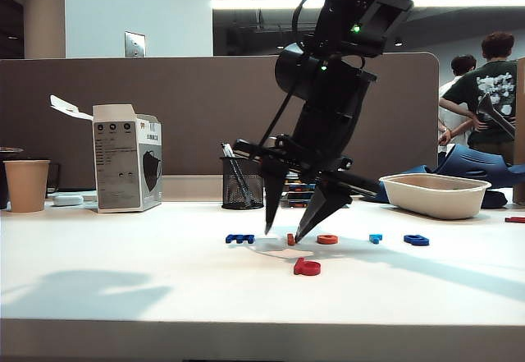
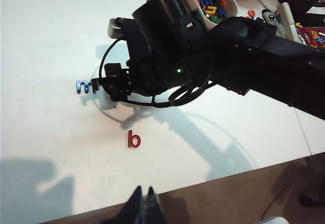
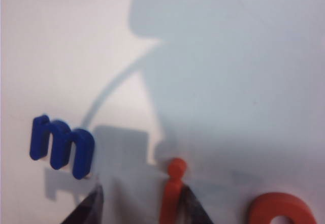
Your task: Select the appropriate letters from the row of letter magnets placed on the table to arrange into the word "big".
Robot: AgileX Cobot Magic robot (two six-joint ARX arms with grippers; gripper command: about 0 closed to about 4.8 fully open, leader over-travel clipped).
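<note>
On the left of the bench [image 1: 123, 296] nothing is stirring: the left gripper [image 2: 143, 206] is hanging high above the front edge, and only its dark tips are showing at the rim of the left wrist view, its jaws pressed together on nothing. Moving along the row of letter magnets [image 1: 328, 238], the dark blue "m" [image 1: 239, 238] is lying untouched. Next, the right gripper [image 1: 281, 235] is reaching down with its jaws apart, straddling the thin orange-red "i" [image 3: 171, 189], one tip close beside it, nothing clamped yet. The orange ring [image 1: 327, 239] and a light blue piece [image 1: 375, 237] are lying further along, and the dark blue looped letter [image 1: 416, 240] is waiting at the far end. The red "b" [image 1: 307, 268] is already sitting forward of the row, so one letter looks placed, two remaining. The arm is hiding most of the row in the left wrist view.
</note>
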